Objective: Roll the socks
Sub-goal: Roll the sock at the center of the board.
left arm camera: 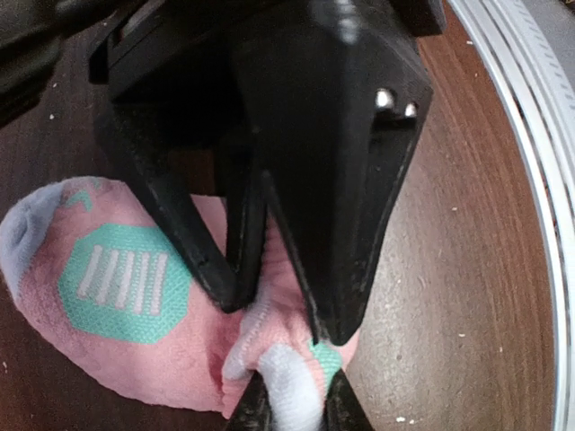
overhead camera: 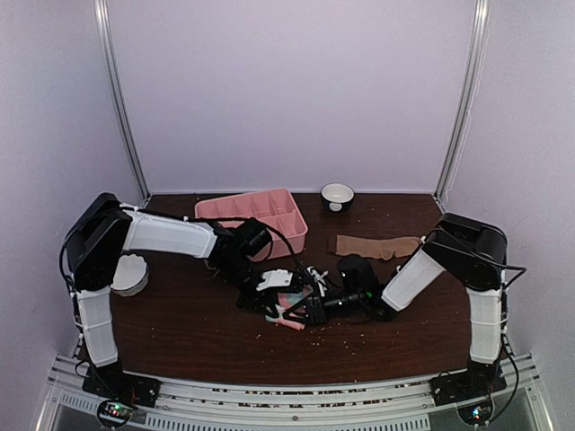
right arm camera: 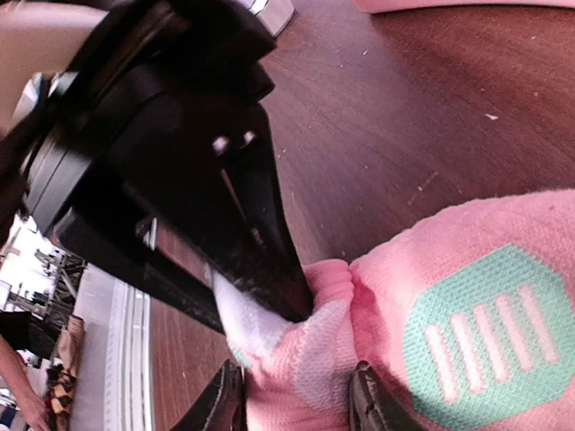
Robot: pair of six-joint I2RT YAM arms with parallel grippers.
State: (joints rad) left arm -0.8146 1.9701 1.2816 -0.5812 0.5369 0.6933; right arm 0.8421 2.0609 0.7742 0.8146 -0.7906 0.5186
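You're facing a dark wood table (overhead camera: 180,334) sitting between plain pale walls (overhead camera: 287,90), metal posts (overhead camera: 121,99) rising at its back corners.

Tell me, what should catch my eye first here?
Two grippers meet at the front middle of the table over a pink sock with a teal patch. The left gripper pinches its white end, and the right gripper straddles the same bunched fabric. Behind them a tan sock lies flat, untouched, and a pink tray sits at the back.
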